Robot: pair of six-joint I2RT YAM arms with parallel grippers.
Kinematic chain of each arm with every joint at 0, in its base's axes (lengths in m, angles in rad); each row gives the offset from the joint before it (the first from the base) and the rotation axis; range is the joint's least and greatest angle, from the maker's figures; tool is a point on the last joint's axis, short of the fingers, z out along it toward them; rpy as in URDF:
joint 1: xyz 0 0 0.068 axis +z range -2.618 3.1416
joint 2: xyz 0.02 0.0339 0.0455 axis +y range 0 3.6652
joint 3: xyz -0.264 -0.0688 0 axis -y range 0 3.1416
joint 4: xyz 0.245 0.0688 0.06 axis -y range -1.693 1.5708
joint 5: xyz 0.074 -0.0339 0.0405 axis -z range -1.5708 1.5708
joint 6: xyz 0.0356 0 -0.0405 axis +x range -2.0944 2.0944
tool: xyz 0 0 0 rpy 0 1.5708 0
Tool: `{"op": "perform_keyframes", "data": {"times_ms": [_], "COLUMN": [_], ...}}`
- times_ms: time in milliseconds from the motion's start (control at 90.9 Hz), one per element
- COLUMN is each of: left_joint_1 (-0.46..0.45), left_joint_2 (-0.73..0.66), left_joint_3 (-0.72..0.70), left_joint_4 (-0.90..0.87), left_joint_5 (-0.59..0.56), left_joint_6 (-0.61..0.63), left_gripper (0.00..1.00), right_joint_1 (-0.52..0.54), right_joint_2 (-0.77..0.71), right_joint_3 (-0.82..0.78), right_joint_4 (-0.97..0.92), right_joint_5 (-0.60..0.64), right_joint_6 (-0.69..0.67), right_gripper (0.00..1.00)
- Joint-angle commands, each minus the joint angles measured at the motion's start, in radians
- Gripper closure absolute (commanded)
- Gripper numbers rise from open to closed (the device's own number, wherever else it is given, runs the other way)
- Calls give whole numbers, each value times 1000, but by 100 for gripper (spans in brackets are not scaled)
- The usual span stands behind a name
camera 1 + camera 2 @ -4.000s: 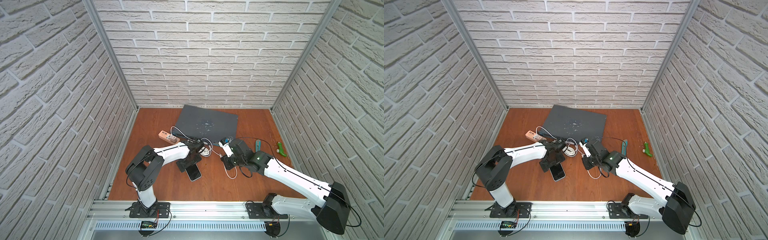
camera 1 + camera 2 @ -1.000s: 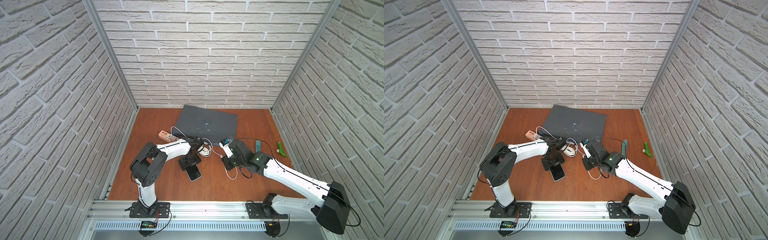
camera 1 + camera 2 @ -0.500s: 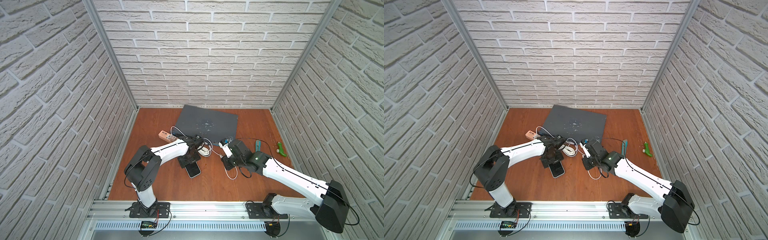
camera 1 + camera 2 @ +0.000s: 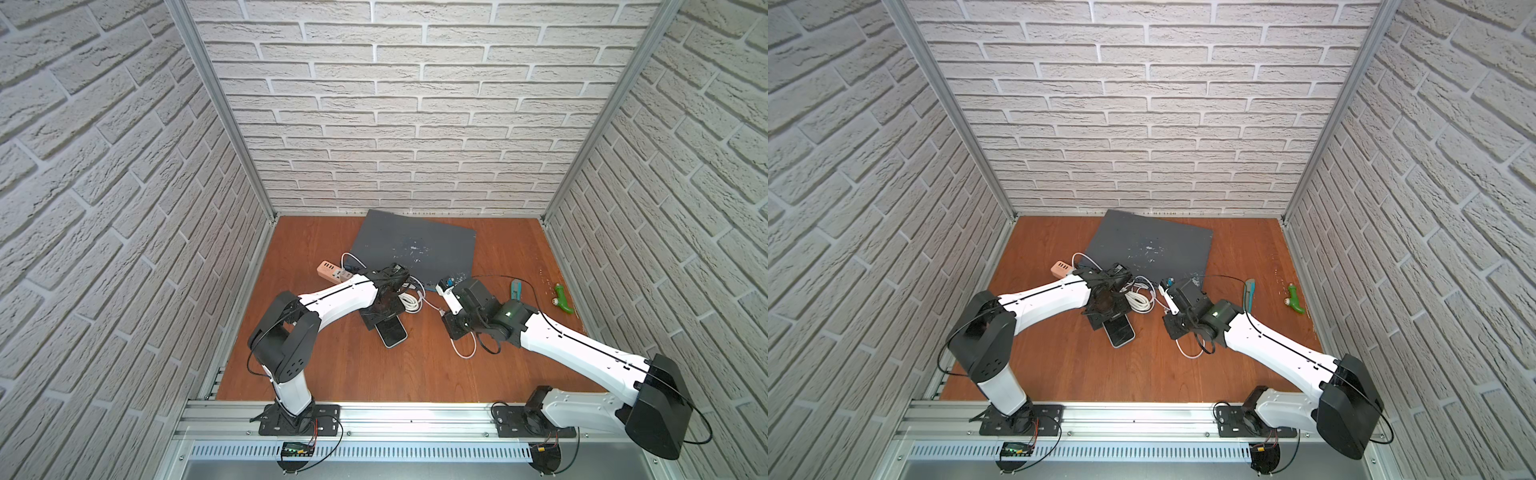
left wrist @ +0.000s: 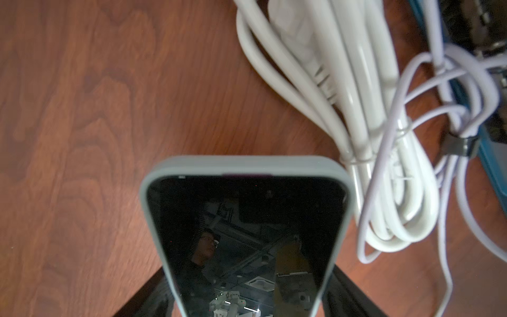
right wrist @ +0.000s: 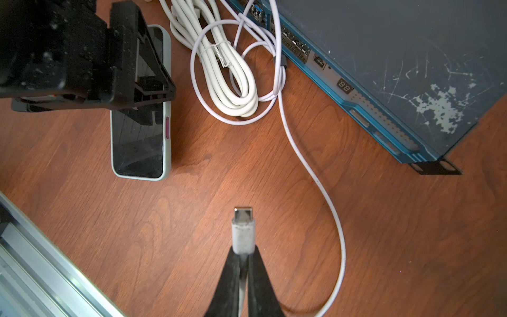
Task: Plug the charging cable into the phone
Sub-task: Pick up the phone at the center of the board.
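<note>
1. The phone (image 4: 392, 332) is held tilted, screen up, above the wooden surface (image 4: 332, 374), near its middle in both top views.
2. The left jaws are set over the phone's 12 o'clock end and are closed against its two long edges.
3. The right jaws are found at 3 o'clock from the phone in both top views, apart from it. They are clamped on the charging cable (image 6: 315, 179) just behind its plug.
4. The silvery connector tip (image 6: 243, 212) is seen protruding beyond the jaws, clear of the phone.
5. From the phone, a tied white cord bundle (image 4: 409, 301) is seen at 1 o'clock. A grey network switch (image 4: 415, 245) is seen at 12 o'clock and a salmon-pink power strip (image 4: 332, 269) at 10 o'clock.
</note>
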Motion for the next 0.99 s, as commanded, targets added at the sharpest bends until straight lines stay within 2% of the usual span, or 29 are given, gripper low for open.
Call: {"op": "perform_keyframes", "data": {"times_ms": [0,473,748,979], "left_joint_1": [6,-6,-6,-2], "left_joint_2": [-2,-132,-83,-54], "left_joint_3": [-12,-19,41,64], "left_joint_4": [27,-27,-142,-136], "left_joint_5": [8,-65,-60,-10], "left_joint_6": [-71,-151,-228,-242], "left_gripper": [100,100,100,100], "right_joint_1": [6,31,68,76], "right_joint_2": [-5,15,43,2], "right_joint_3": [17,19,-6,-58], "right_joint_4": [-14,-10,34,89], "right_joint_5": [20,28,1,-19], "right_joint_6": [-19,-50,-117,-148], "right_gripper": [97,97,97,97]}}
